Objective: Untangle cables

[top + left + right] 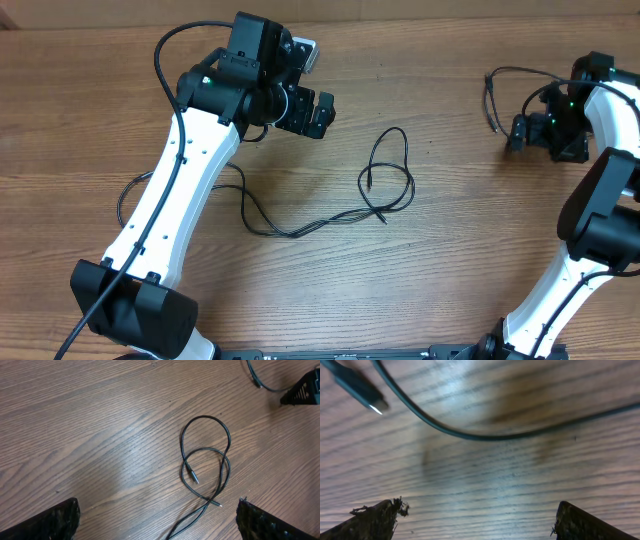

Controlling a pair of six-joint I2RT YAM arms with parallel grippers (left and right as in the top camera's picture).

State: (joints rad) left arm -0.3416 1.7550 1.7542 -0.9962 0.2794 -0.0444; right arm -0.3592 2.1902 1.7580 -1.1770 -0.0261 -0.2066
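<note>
Both claws were wide open, holding nothing. The left claw [318, 112] hung near the looped cable [205, 417] mid-counter [450, 260], and the right claw [518, 135] was over a second cable [485, 437]. Pinching the loop where it crosses itself could've cinched it tighter.

**Wooden table [470, 260] and the cords lying on it.**
A thin black looped cable [205, 416] lies flat near the centre of the brown, grained top and crosses itself below the loop. Two small plug tips [193, 476] rest beside the crossing, and the tail trails off to the left. A second cable [470, 436] lies well apart at the right, its plug [360, 390] also on the wood.
</note>
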